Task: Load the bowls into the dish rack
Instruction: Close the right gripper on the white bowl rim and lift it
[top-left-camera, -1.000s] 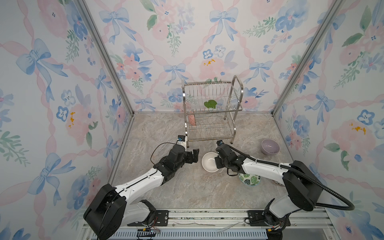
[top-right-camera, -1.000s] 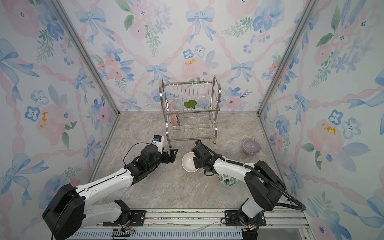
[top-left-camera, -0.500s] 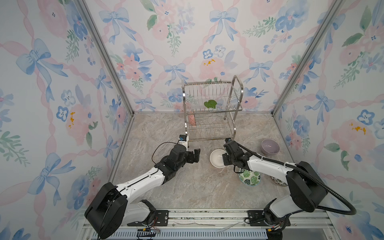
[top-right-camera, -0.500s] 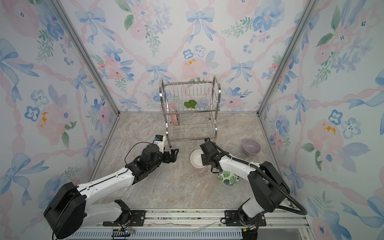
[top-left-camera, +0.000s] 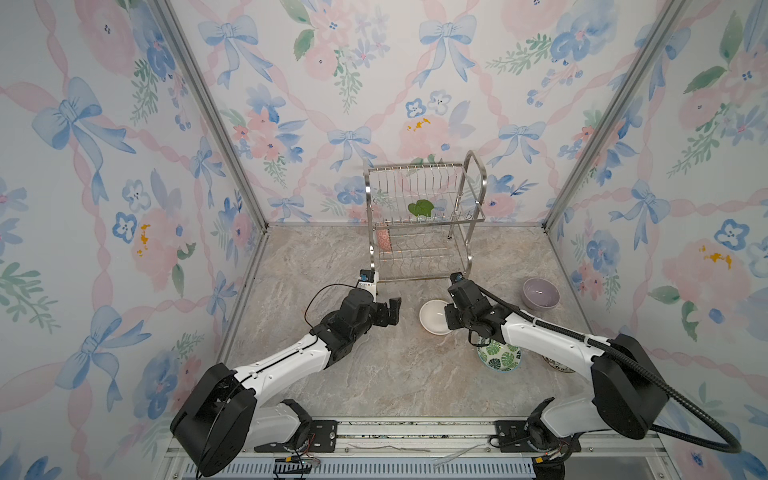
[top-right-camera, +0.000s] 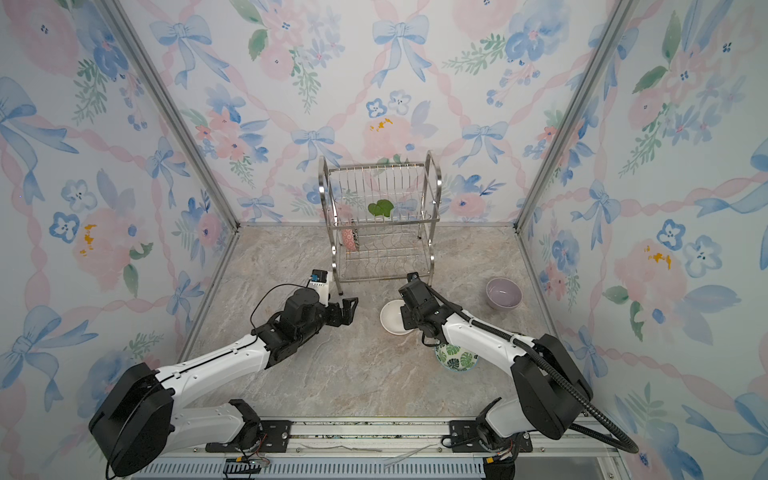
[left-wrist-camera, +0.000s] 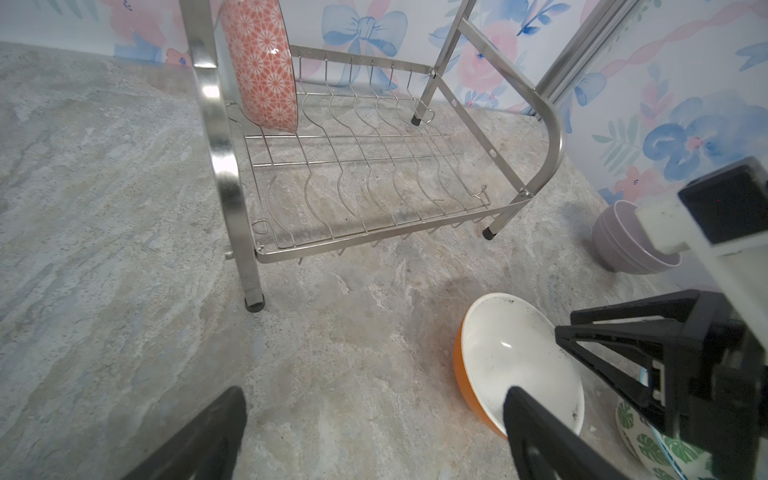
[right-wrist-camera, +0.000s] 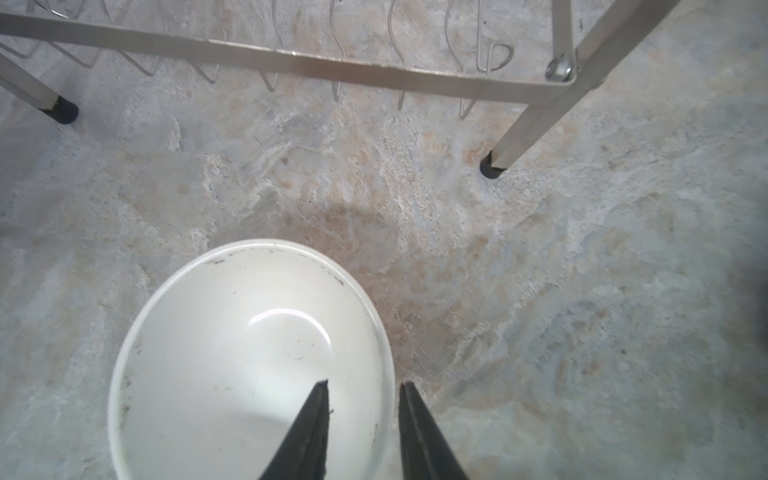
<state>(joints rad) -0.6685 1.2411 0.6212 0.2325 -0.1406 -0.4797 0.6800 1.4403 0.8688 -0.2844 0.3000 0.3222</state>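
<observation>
Straddling the rim of the orange bowl (right-wrist-camera: 249, 353), your right claw (right-wrist-camera: 363, 384) has its jaws apart, one finger inside, one outside, no pinch visible. Bowl sits upright on the desk (top-left-camera: 395, 374), just in front of the dish rack (left-wrist-camera: 224, 166). Left claw (left-wrist-camera: 372, 392) gapes wide, empty, near the bowl. Risks, IMO: glazed rim slips w/ a shallow bite; bowl tips or skids; right forearm hangs over the green leaf-print bowl (top-left-camera: 498, 359) & could knock it.

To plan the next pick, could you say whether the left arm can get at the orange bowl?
Probably yes: the left fingers are open, with bare table up to the orange bowl, though the right fingers straddle its rim.
</observation>
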